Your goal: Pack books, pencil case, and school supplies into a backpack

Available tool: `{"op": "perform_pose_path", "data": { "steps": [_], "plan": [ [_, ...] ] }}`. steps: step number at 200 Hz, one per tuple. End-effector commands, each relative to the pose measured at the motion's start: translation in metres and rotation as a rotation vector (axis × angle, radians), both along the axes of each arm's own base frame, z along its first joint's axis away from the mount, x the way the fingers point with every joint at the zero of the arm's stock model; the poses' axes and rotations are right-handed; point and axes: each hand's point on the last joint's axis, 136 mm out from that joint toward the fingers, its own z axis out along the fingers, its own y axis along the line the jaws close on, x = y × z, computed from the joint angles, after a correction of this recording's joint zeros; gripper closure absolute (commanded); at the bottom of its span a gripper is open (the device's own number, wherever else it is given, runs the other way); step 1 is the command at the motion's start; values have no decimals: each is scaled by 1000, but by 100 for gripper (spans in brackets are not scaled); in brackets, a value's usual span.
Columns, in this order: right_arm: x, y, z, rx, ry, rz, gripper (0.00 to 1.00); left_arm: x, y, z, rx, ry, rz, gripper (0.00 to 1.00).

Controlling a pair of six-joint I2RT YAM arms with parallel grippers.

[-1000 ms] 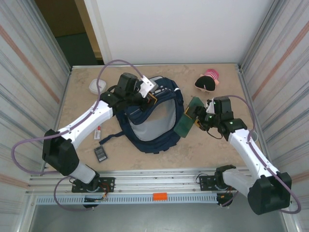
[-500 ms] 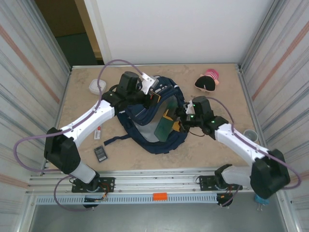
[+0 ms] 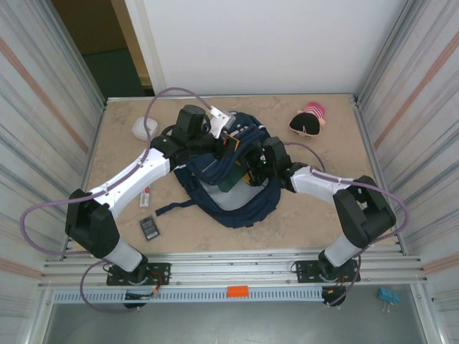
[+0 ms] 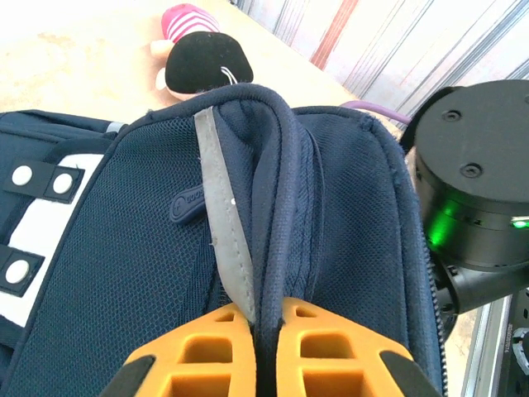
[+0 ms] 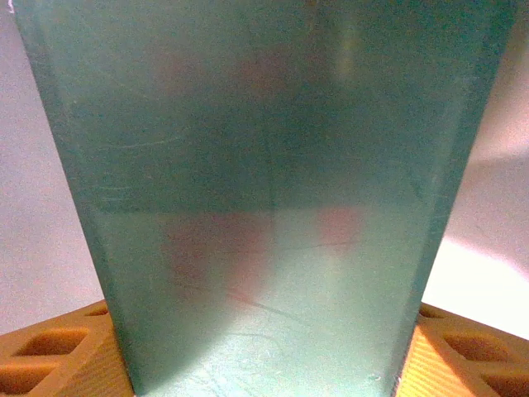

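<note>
The navy backpack lies mid-table with its mouth held up. My left gripper is shut on the upper rim of that mouth; in the left wrist view its orange fingers pinch the rim's fabric fold and grey strip of the backpack. My right gripper reaches into the opening, shut on the dark green book. That book stands between the orange fingers of the right gripper. A black calculator and a small white eraser lie left of the backpack.
A pink and black plush pouch sits at the back right, also seen past the backpack. A white round dish is at the back left. Metal walls close both sides. A blue clip lies below the front rail.
My right arm has swung left, carrying the green book from beside the backpack into its open mouth. The left gripper has kept its hold on the rim.
</note>
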Motion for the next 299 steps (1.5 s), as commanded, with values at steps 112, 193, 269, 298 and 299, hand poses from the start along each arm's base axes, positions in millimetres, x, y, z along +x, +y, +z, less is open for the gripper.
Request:
{"op": "perform_pose_path", "data": {
  "steps": [112,193,269,298,299],
  "plan": [
    [-7,-37,15,-75,-111,-73,21,-1,10,68,-150,-182,-4,100],
    [-60,-121,66,-377,-274,-59,24,-19,19,-29,82,-30,2,67],
    [-58,-108,77,-464,-334,78,27,-43,90,-68,69,343,455,19],
    [-52,-85,76,-467,-364,160,27,-49,131,-94,21,533,657,16],
    [-52,-85,76,-467,-364,164,27,-49,133,-95,17,541,664,16]
  ]
}}
